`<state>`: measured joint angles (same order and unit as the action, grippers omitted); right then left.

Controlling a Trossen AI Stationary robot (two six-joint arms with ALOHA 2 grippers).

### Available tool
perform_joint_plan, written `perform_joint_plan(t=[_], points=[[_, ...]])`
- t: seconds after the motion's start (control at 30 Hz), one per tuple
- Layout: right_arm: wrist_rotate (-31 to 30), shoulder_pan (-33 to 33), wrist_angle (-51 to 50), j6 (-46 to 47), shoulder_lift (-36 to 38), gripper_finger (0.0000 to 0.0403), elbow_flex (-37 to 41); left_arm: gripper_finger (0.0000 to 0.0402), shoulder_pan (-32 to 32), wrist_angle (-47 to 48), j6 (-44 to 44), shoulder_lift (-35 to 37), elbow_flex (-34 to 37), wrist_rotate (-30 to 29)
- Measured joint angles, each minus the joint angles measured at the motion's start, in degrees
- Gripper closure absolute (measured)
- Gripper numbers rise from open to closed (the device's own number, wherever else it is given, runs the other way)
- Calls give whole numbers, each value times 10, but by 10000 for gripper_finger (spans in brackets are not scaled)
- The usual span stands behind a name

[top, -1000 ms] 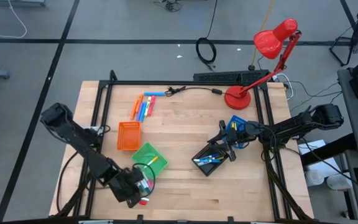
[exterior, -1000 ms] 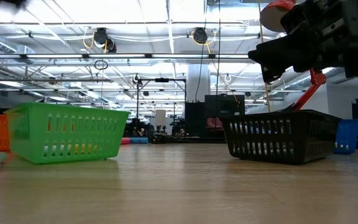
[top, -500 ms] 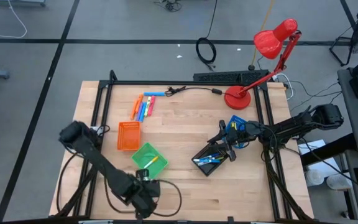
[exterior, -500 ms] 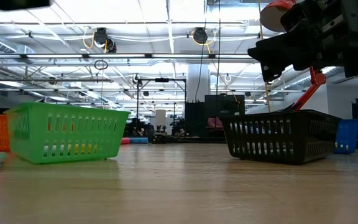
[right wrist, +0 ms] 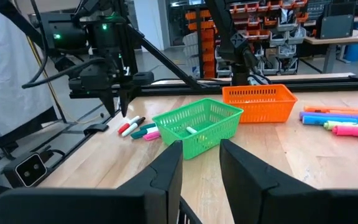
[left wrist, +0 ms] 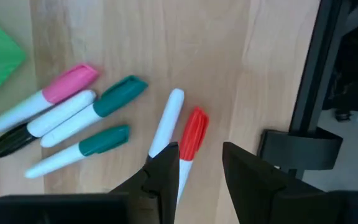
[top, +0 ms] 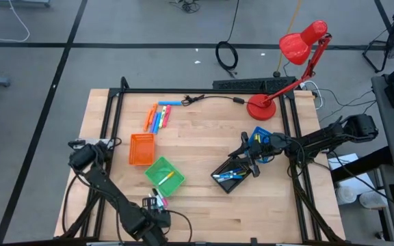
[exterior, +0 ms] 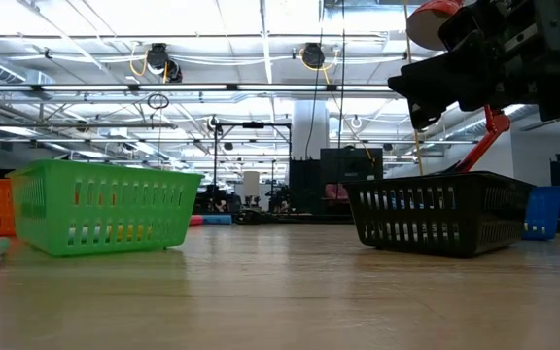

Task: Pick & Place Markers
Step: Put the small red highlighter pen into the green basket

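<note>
The left end effector (left wrist: 197,171), fingers parted and empty, hovers over the red-capped marker (left wrist: 189,144) lying beside the green basket (top: 163,175) on the surface, so it likely must descend and grasp next.

Lighting even and bright in all views; source is overhead. Low view: rows of ceiling lights (exterior: 261,24) blow out to white glare across the upper third. The near counter (exterior: 280,301) surface is soft, out of focus; the green basket (exterior: 100,206) and black basket (exterior: 440,212) are reasonably sharp, room behind slightly hazy. High view: shadows short and diffuse; red lamp (top: 299,42) at 1 o'clock shows a small specular highlight. Left wrist view: markers (left wrist: 73,124) crisp, with faint soft shadows; dark fingers (left wrist: 166,177) in the foreground blurred. Right wrist view: background shelving mildly soft; near fingers (right wrist: 163,180) blurred.
</note>
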<state>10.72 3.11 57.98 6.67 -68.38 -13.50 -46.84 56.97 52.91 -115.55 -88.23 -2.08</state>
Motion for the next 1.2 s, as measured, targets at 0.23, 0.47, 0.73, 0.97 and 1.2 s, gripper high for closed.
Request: perform_joint_plan(t=[0.23, 0.47, 0.73, 0.97, 1.2], points=[[0, 0, 0, -3, 0, 310, 0, 275, -16, -5, 18, 0, 8, 21], [0, 0, 0, -3, 0, 310, 0, 275, -25, -56, 47, 0, 71, 20], [0, 0, 0, -5, 0, 310, 0, 275, -28, -186, 62, 6, 146, 1], [0, 0, 0, -4, 0, 310, 0, 275, -29, -198, 80, 6, 165, -12], [0, 0, 0, -3, 0, 310, 0, 333, -26, -194, 38, 12, 168, 25]])
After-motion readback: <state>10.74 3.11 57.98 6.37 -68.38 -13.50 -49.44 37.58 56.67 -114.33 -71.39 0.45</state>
